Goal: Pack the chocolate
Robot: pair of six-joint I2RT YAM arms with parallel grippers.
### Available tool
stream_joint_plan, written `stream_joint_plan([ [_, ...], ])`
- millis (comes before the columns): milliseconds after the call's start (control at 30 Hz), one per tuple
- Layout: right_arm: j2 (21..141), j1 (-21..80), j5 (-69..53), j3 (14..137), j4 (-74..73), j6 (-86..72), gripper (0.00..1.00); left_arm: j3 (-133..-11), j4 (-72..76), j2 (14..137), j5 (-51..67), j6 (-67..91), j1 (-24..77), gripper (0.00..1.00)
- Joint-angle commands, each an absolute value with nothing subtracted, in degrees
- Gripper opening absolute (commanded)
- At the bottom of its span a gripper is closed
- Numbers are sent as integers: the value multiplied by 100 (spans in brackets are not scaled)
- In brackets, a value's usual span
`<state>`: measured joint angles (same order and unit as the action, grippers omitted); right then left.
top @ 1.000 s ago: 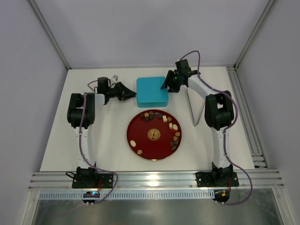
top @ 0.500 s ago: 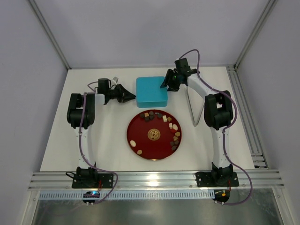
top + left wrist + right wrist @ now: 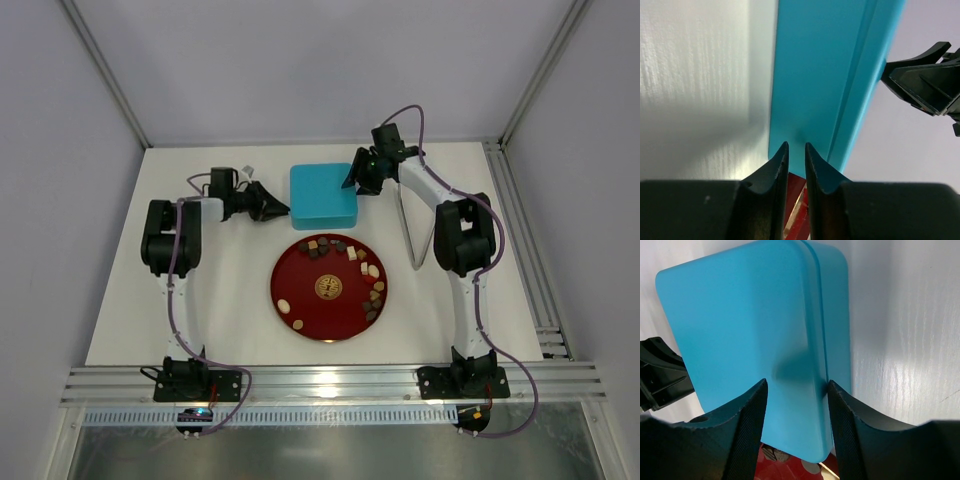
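The white desk [image 3: 220,300] sat between pale grey walls [image 3: 300,70] with aluminium posts. On it lay a round red lacquered plate [image 3: 295,280] scattered with small brown and cream chocolate pieces [image 3: 373,271], just in front of a closed turquoise plastic box [image 3: 323,195]. Since a second before, my right jaws had stayed almost still at the box's right edge — my left jaws barely shifted. My left jaws stood narrow, a bare slit with nothing in it, tips at the box's left side. My right jaws stood half apart over the box's right edge — whether they touched it I could not tell.
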<state>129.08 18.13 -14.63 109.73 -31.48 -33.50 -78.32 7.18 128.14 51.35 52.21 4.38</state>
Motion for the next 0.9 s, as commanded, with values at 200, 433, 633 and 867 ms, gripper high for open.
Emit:
stream_joint_plan([
  [200, 13025, 1872, -1064, 11233, -3480, -3085, 53, -8086, 185, 12085, 4782, 4922, 325, 30],
  [433, 13017, 1881, -958, 11171, -3533, -2918, 53, -8367, 26, 11997, 4553, 4790, 290, 45],
  [633, 13017, 1890, -1019, 11162, -3490, -2813, 53, -8981, 18, 12330, 4570, 4720, 308, 55],
  [867, 13008, 1881, -1143, 11048, -3331, -2690, 54, -9571, -167, 12717, 4203, 4457, 501, 58],
])
